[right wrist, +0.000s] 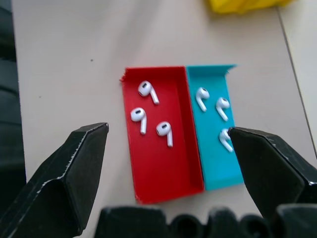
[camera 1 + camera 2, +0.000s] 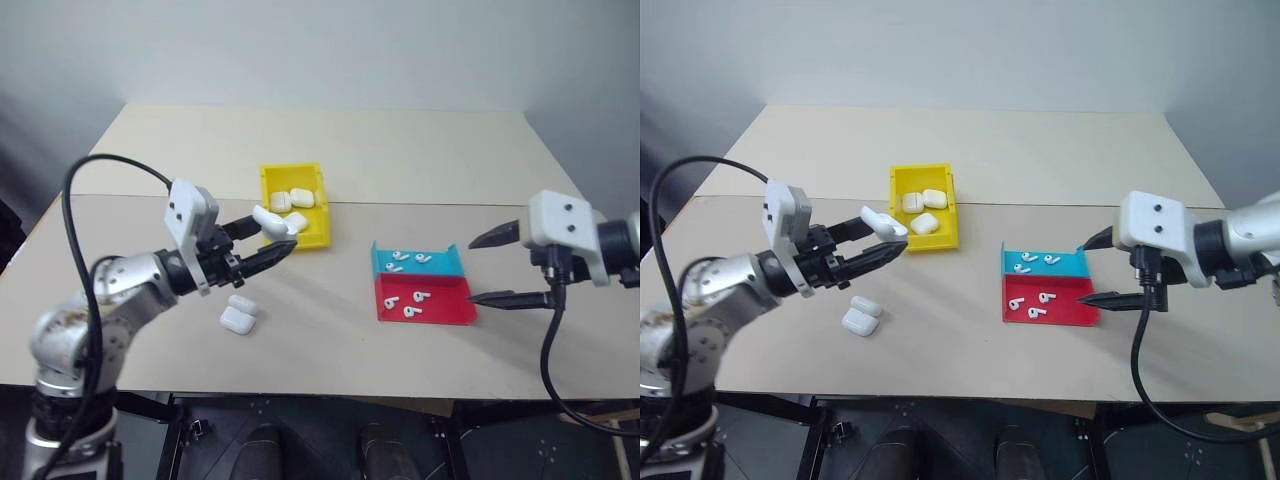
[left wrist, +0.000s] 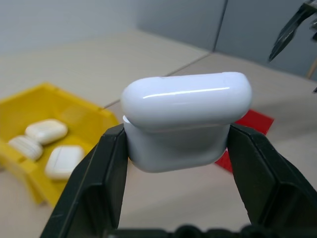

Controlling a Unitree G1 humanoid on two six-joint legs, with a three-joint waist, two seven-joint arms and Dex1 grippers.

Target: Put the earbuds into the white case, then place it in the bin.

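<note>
The left gripper [image 2: 268, 243] is clamped on a white case [image 3: 185, 121], held off the table just at seven o'clock of the yellow bin [image 2: 312, 236], which already holds three cases [image 2: 290, 200]. Two more cases [image 2: 239, 313] lie on the table below the gripper. The fingers [image 3: 101, 171] pinch the case's lower body under the lid seam, a sensible hold that leaves the hinge free. The glossy, rigid shell looks light and likely slippery, so it could twist out. The right gripper [image 2: 512, 266] stands wide and empty over the red and blue tray [image 1: 171, 191], where six earbuds [image 1: 143, 111] lie, three per compartment; tiny and light, they seem best pinched across the stem. No writing or brand is legible.
</note>
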